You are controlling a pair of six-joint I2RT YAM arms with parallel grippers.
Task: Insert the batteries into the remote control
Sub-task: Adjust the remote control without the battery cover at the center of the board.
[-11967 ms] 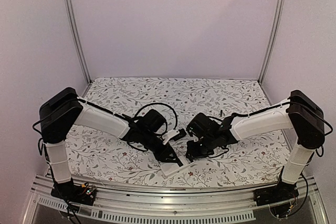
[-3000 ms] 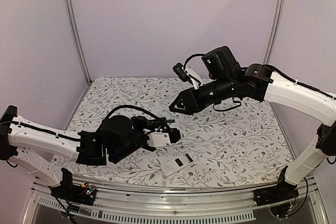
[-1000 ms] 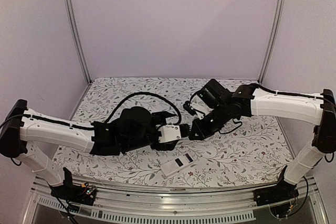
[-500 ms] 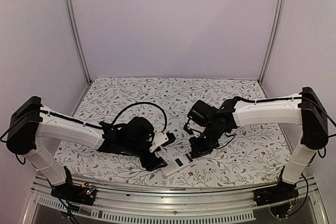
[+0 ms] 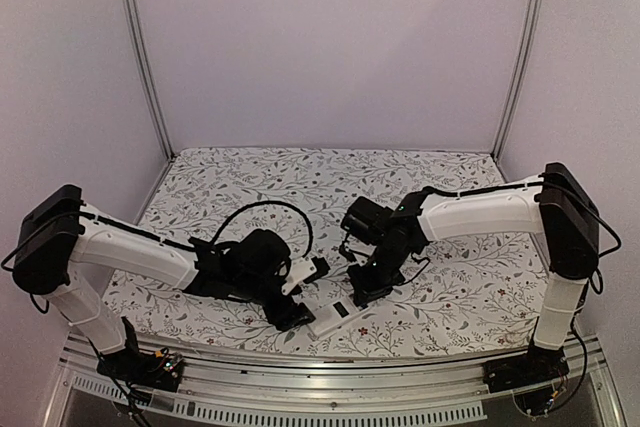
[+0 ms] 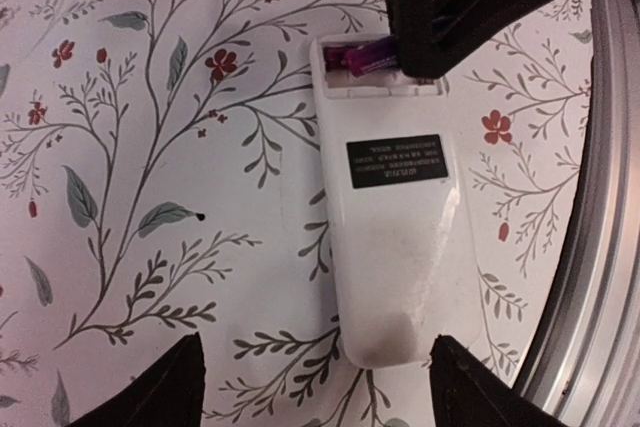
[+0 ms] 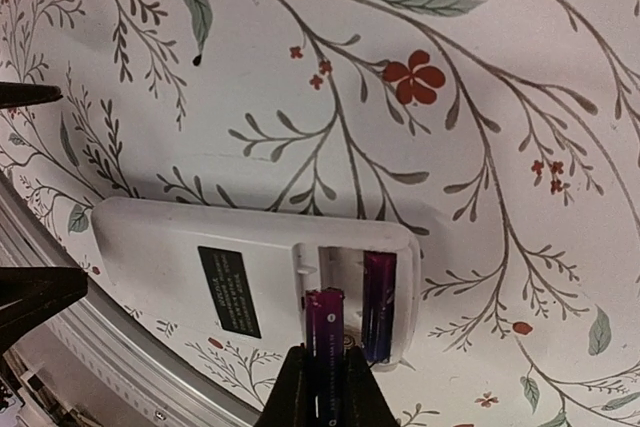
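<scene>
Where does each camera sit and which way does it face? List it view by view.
Top: above and behind the bases, looking down at the table; both arms show.
Left wrist: over the remote, looking down; the open left gripper shows at the bottom.
Right wrist: looking down at the remote's open end; the right gripper pinches a battery.
Shared: both wrist views show the remote's back.

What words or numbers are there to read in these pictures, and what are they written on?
black label on the back of the remote control: a few rows of pale print, too small and blurred to read.
seated battery in the open compartment: purple wrap, no print that can be read.
second battery beside it: no print that can be read.
floral cloth: only a pattern, no text.
</scene>
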